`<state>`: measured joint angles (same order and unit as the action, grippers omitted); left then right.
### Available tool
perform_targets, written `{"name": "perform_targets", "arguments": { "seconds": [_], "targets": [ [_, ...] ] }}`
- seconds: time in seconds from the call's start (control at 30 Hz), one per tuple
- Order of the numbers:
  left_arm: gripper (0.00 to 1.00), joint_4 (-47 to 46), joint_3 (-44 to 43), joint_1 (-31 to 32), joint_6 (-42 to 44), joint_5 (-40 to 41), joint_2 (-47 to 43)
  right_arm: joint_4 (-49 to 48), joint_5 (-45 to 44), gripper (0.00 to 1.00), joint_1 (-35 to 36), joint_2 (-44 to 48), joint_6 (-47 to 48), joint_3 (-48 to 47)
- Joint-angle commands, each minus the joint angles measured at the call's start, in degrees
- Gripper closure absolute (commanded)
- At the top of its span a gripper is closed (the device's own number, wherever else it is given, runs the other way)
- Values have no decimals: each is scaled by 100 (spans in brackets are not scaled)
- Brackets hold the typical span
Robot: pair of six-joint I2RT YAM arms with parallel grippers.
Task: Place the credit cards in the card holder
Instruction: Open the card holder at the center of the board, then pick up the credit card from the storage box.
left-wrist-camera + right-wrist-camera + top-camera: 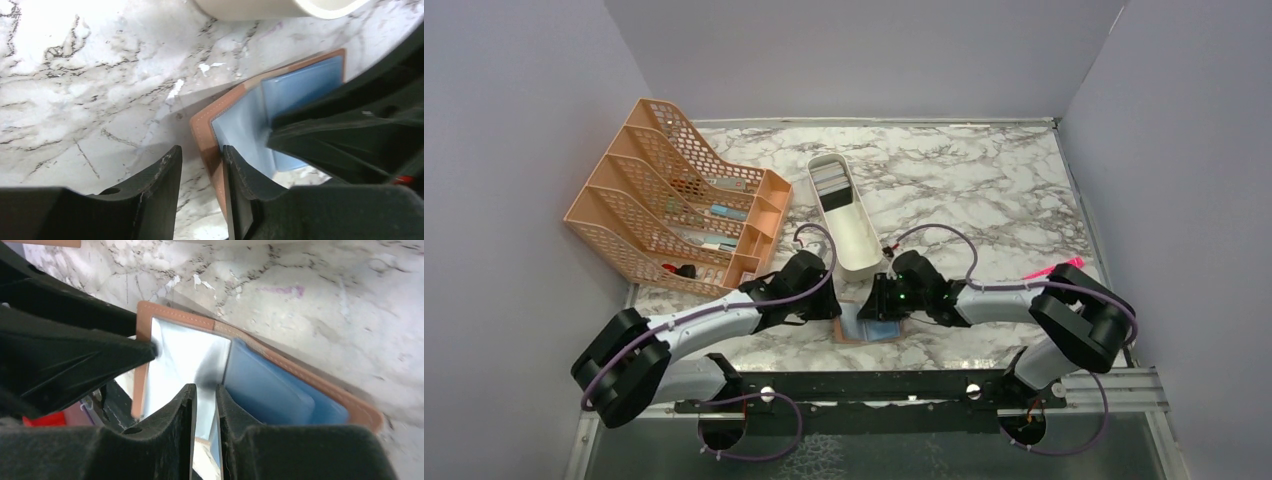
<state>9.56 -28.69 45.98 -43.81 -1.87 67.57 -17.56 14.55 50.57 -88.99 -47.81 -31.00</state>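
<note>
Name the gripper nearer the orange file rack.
Left. The left gripper is a short way off the orange file rack; the right gripper lies farther, over the card holder.

Tan, stitched leather-look card holder (175, 315) with glossy clear plastic sleeves — smooth, marble-patterned counter (75, 75) — matt, slightly rough black fingers (160, 180).

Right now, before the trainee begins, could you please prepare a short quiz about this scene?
1. True or false: the card holder lies closed.
2. The white tray stands: A) to the right of the orange rack; B) on top of the card holder; C) on the floor.
3. Fill in: the pen at the right edge of the table is ____.
Key: 1 false, it lies open and its blue inside shows; 2 A; 3 pink.
</note>
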Motion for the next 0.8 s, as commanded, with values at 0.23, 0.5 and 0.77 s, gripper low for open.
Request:
{"name": "perform_targets", "arguments": {
  "seconds": [0.23,0.5,0.77],
  "targets": [
    [72,-78,-68,-12,204,436,706,1133,-1041,76,6,945,310,571],
    [76,-184,-147,-10,109,372,898,1169,-1239,77,6,1255,290,851],
    [56,364,-724,-20,97,306,64,1373,-1126,74,6,2047,346,809]
  ]
}}
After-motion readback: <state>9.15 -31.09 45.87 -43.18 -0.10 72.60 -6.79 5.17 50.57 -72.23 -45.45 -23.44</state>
